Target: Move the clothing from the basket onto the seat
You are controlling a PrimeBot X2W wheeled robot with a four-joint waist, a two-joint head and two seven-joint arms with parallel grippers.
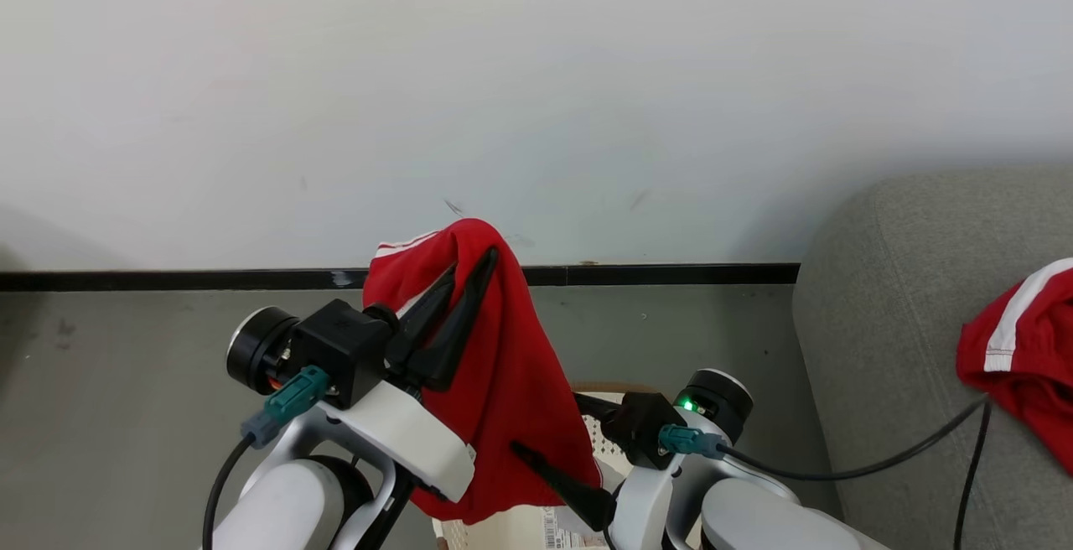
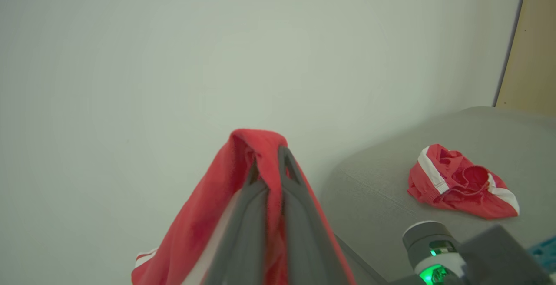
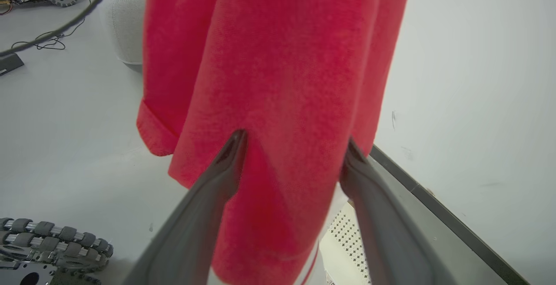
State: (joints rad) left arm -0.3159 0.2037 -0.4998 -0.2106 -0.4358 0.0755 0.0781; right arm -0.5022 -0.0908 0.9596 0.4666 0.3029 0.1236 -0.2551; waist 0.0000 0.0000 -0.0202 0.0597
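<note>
Left gripper (image 1: 471,263) is raised above the floor in front of the wall, with its two fingers (image 2: 243,215) pressed together on the upper fold of one red garment (image 1: 503,382). The cloth drapes over both fingertips and hangs straight down, with white stripe trim showing at its top edge in the head view and at its lower left in the left wrist view.

Right gripper (image 1: 549,424) sits lower, at the hanging garment's lower part. Its fingers (image 3: 204,207) are spread wide. In the right wrist view the red cloth fills the gap between the tips. The left tip appears to touch the fabric, but whether either finger presses on it cannot be told.

Basket (image 1: 597,441) stands on the floor directly below the hanging garment. Its brown rim, perforated cream wall (image 3: 343,241) and a barcode label (image 1: 549,529) are partly visible beneath the cloth and the arms.

Seat (image 1: 888,298), grey and rounded at the corner, stands to the robot's right of the basket, against the wall. A second red garment (image 1: 1023,349) with white trim lies crumpled on the seat's upper surface (image 2: 382,176), well apart from the held one.

A black baseboard (image 1: 168,280) runs along the foot of the wall.
</note>
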